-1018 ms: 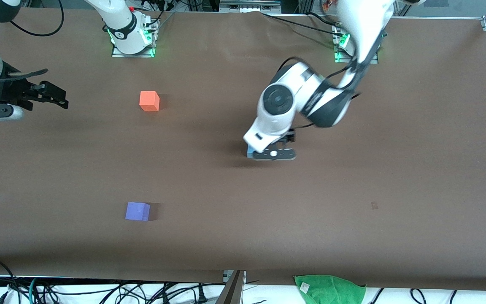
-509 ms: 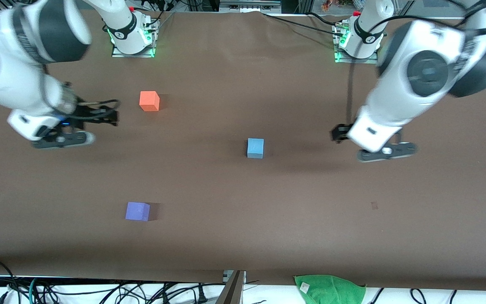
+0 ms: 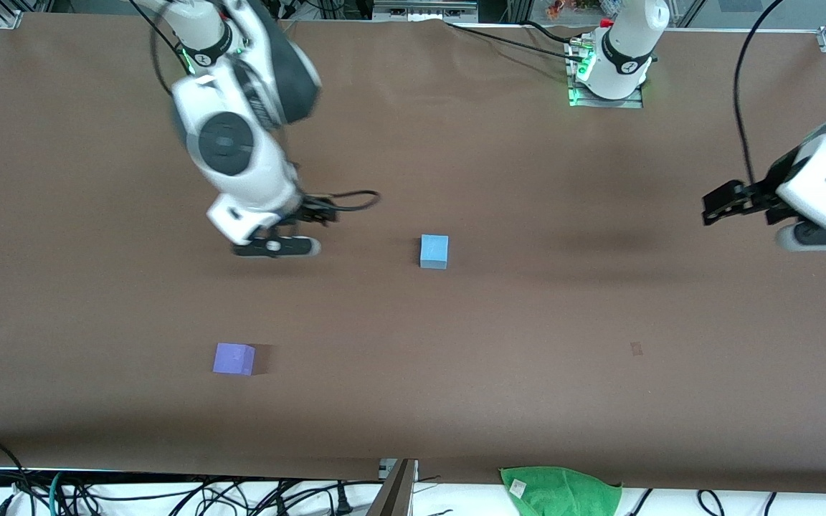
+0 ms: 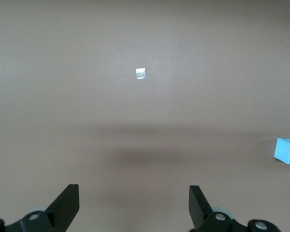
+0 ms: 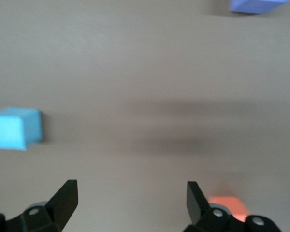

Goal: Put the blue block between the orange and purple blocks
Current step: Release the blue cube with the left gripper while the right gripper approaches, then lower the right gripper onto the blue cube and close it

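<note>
Right arm pose: I reach down from my base at the top of the front view, elbow bent, forearm angled toward the middle of the tabletop (image 3: 499, 373).
Right gripper: my right gripper (image 3: 291, 233) hangs high over the tabletop, toward the right arm's end from the blue block. Its fingers are spread wide and hold nothing, as the right wrist view shows (image 5: 130, 203); bare brown surface lies between them.
Left arm pose: my left arm is drawn out to the left arm's end of the tabletop, with only its wrist and hand showing at the edge of the front view.
Left gripper: my left gripper (image 3: 725, 204) hovers over bare tabletop, well apart from every block. Its fingers are parted wide and empty (image 4: 133, 205).
Blue block: the blue block (image 3: 434, 251) sits flat on the tabletop near its middle, free of both grippers. It also shows at the edge of the left wrist view (image 4: 286, 151) and in the right wrist view (image 5: 14, 128).
Purple block: the purple block (image 3: 234, 358) rests nearer to the front camera, toward the right arm's end, well apart from the blue block; its corner shows in the right wrist view (image 5: 257, 5).
Orange block: the orange block (image 5: 229, 207) peeks out just beside one finger of my right gripper; in the front view my right arm covers it.
Small mark: a pale patch (image 4: 140, 73) lies on the tabletop.
</note>
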You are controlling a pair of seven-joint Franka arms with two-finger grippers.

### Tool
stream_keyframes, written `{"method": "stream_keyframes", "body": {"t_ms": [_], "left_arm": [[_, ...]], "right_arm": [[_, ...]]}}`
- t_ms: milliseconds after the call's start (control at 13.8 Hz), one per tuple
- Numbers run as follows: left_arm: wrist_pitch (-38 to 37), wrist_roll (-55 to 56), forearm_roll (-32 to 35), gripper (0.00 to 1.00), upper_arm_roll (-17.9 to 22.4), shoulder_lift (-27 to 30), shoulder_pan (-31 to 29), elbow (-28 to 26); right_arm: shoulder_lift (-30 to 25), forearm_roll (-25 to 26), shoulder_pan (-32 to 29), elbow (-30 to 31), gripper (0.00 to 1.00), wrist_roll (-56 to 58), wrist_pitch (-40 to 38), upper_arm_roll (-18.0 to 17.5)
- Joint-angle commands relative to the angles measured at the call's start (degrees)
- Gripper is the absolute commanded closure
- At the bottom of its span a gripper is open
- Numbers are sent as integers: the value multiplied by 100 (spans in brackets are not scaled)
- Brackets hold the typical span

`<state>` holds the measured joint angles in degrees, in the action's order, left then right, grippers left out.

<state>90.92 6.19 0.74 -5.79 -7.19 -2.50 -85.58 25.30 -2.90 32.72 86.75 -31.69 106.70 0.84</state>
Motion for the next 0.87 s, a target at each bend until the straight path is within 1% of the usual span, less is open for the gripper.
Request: {"method": "stream_keyframes", "body": {"t_ms": [0,73,145,291,436,582,800], "left_arm": [[567,-162,-153,0,235,1401,144,-1739],[524,-171,-170,0,497,1439,388,-1873],[558,-197,-162,0,665,1405,503,-1805],[532,-433,-162,0,658,1168,470,-1559],[532,-601,-162,0,675,1159,434,-1549],[532,-602,-162,0,676,1159,443,-1540],[523,-541,-162,0,667,1159,452,-1540]], "right_arm": [[974,-245,418,-974,0,-958,323,66],[1237,-272,524,-1115,0,-1284,656,66],[1449,-272,690,-1178,1,-1600,990,66],[1801,-264,972,-1213,0,-2277,1579,66],[2056,-255,1262,-1213,1,-2910,1967,75],[2250,-246,1386,-1222,0,-3359,2336,83],[2488,-220,1588,-1389,1,-3677,2408,92]]}}
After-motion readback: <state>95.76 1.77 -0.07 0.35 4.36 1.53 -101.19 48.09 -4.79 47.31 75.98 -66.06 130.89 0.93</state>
